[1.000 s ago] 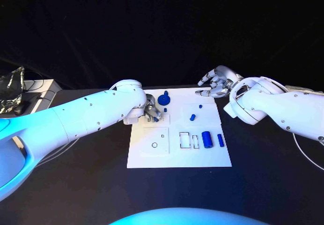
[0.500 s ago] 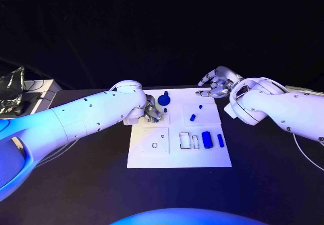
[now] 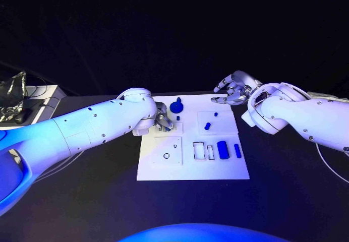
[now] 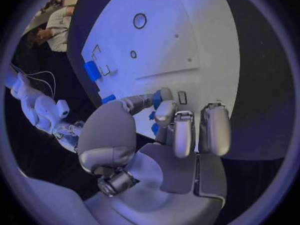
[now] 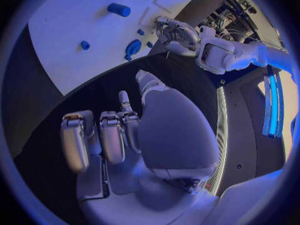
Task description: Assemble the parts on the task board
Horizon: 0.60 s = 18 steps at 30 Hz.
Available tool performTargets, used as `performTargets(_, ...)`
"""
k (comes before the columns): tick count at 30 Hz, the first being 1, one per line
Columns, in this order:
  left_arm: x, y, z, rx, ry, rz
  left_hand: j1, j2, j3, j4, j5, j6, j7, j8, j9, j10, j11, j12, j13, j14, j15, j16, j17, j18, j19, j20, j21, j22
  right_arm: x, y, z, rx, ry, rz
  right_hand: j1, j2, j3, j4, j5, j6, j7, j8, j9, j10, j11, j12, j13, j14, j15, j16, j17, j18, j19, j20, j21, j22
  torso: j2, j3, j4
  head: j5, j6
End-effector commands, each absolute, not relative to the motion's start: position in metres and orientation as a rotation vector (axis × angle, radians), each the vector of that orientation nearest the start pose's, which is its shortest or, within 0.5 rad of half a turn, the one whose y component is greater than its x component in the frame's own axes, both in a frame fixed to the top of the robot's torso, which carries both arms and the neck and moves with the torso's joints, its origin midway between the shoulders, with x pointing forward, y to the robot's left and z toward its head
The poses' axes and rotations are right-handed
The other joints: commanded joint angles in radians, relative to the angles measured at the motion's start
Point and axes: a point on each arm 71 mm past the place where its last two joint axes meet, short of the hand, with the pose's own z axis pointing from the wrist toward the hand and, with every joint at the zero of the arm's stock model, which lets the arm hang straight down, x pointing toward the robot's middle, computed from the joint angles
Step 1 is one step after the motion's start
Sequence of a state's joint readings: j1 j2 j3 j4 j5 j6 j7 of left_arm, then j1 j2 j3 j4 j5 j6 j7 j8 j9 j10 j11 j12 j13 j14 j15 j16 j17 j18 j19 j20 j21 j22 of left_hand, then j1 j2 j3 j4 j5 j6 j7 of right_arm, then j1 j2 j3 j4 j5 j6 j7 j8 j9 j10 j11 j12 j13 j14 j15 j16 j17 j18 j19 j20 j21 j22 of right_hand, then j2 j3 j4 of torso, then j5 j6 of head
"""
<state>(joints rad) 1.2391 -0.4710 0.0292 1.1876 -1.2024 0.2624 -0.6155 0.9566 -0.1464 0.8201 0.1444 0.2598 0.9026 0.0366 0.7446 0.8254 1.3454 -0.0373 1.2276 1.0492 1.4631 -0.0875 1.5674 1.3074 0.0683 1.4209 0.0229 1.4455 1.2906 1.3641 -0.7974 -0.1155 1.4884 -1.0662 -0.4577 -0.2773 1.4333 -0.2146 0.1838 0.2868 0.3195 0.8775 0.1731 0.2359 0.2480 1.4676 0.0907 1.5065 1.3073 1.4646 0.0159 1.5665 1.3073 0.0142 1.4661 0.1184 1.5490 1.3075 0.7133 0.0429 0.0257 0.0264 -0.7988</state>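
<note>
The white task board (image 3: 192, 166) lies mid-table. My left hand (image 3: 161, 121) hovers over its far left part, thumb and a finger pinching a small blue part (image 4: 157, 99). Beside it on the board stand a round blue knob piece (image 3: 177, 107) and a tiny blue peg (image 3: 178, 118). Further right lie a short blue piece (image 3: 207, 126), a blue cylinder (image 3: 223, 149) and a thin blue bar (image 3: 237, 150). My right hand (image 3: 233, 88) hangs off the board's far right corner over the black table, fingers loosely bent, holding nothing.
Empty outlined slots (image 3: 199, 150) and a round hole (image 3: 166, 156) mark the board's middle. A white box with a crumpled grey thing (image 3: 14, 98) and cables sits at the table's far left. Black tabletop (image 3: 283, 191) surrounds the board.
My left hand has stayed in place with the part still pinched. The right hand stays where it was.
</note>
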Motion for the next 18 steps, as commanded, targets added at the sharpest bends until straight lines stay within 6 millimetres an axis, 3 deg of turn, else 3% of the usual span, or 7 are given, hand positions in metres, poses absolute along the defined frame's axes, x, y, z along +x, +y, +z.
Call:
performTargets(1,0.5375,0.1245,-0.2083,-0.06,2.289,-0.267,0.06,0.05,0.102,-0.093,0.004,-0.002,-0.002,0.002,-0.001,-0.003,0.001,-0.001,0.003,0.108,-0.002,0.003,0.263,-0.007,0.001,-0.001,-0.006,0.001,0.5161,-0.2064,-0.1371,0.308,1.644,0.643,-0.005,0.003,0.007,0.002,0.006,-0.009,-0.001,0.003,0.001,0.03,-0.002,0.001,0.194,0.104,-0.002,0.001,0.254,-0.006,0.091,-0.003,-0.007,0.241,0.0,-0.0002,-0.0006,0.0,-0.001)
performTargets(18,0.5395,0.1266,-0.2045,-0.077,2.24,-0.264,0.059,0.051,0.106,-0.095,0.003,0.0,-0.002,0.003,0.0,-0.001,0.001,0.0,0.005,0.108,-0.002,0.003,0.263,-0.008,0.003,0.0,-0.005,0.003,0.5162,-0.2068,-0.1376,0.309,1.646,0.641,-0.005,0.003,0.007,0.002,0.006,-0.009,-0.001,0.003,0.001,0.03,-0.002,0.001,0.194,0.104,-0.002,0.001,0.254,-0.006,0.091,-0.003,-0.007,0.241,0.001,0.0009,-0.0002,0.002,-0.005)
